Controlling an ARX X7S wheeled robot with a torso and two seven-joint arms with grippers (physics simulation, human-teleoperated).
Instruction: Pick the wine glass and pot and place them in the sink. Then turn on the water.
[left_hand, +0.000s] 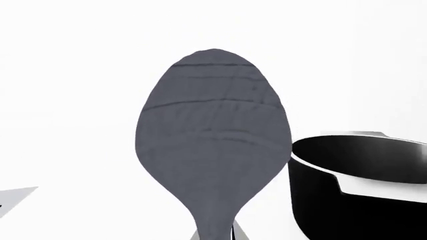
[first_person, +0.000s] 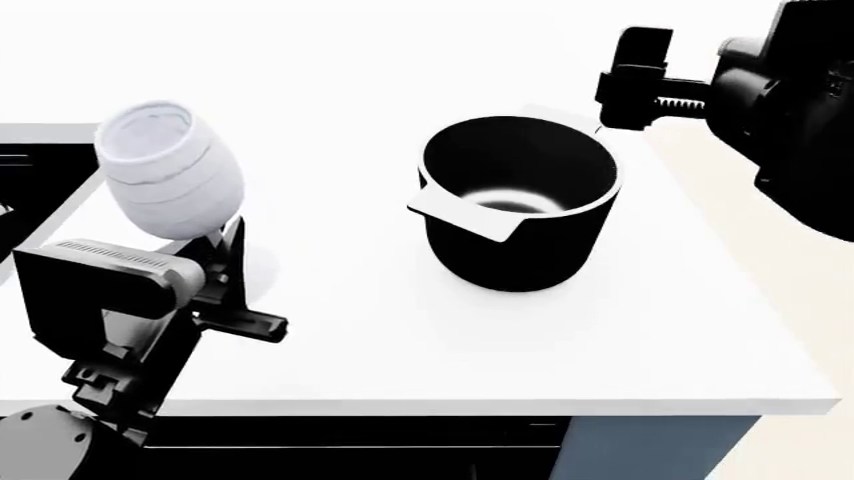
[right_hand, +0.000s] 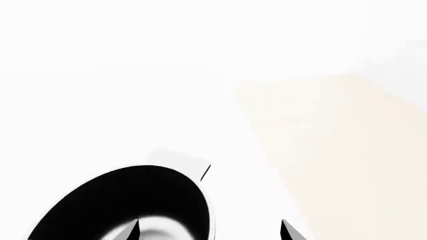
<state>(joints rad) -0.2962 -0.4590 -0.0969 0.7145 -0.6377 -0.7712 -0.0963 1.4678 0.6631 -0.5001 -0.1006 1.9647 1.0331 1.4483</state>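
Presently the left gripper (first_person: 230, 262) is closed on the stem of the wine glass (first_person: 171, 168), which rides tilted above the fingers, bowl uppermost and clear of the counter (first_person: 400, 340). In the left wrist view the bowl fills the frame directly ahead of the gripper, with the pot (left_hand: 360, 185) just beyond and to one side.

The right gripper (right_hand: 209, 231) stands parted, its fingertips straddling the far rim of the pot from above, not touching it. One pale tab handle (right_hand: 179, 160) lies just ahead of that gripper.

The sink (first_person: 34, 175) is only partly visible, outboard of the left gripper.

Assessment: the glass is light, thin-stemmed and fragile; stem grip is suitable but squeeze should stay gentle. The pot looks heavy and rigid; take it by the rim wall or a tab handle.
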